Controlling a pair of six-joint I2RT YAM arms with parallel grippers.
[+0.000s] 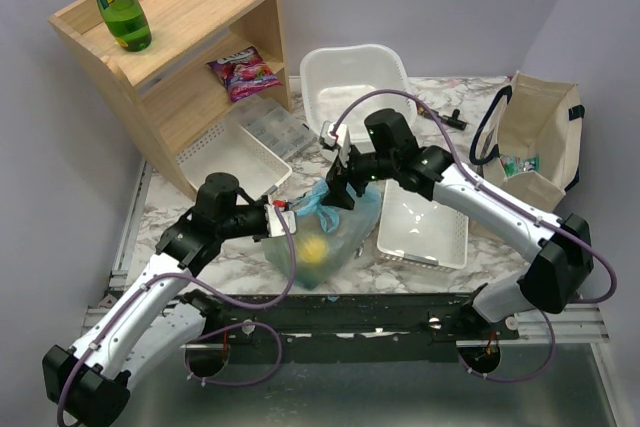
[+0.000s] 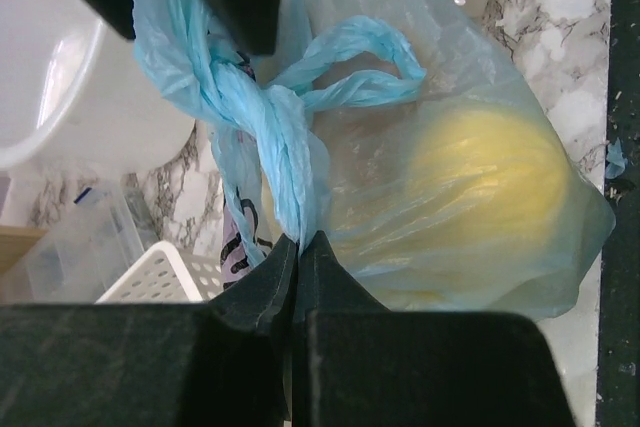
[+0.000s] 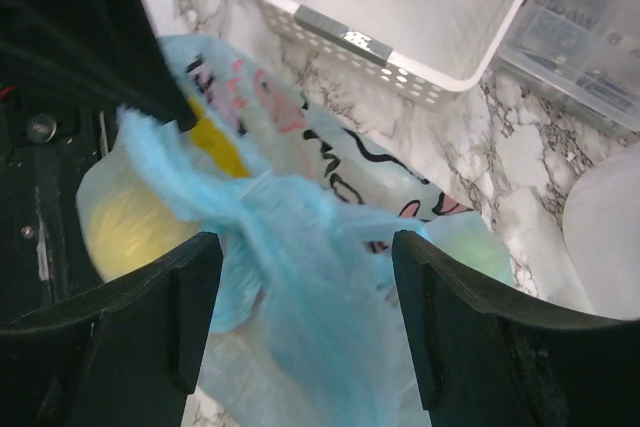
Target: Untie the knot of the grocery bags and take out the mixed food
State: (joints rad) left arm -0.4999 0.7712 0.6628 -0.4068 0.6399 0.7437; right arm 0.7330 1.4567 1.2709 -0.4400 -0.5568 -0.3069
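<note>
The light-blue plastic bag lies on the marble table between both arms, with a yellow round fruit showing through it. In the left wrist view the knot is a twisted blue bunch with a loop, and the yellow fruit sits behind the plastic. My left gripper is shut on the handle strand just below the knot; it also shows in the top view. My right gripper is open, its fingers either side of the blurred blue handle, above the bag.
A white basket lies right of the bag, another behind the left arm, and a white tub at the back. A clear box, a wooden shelf with a green bottle and purple packet, and a canvas tote stand around.
</note>
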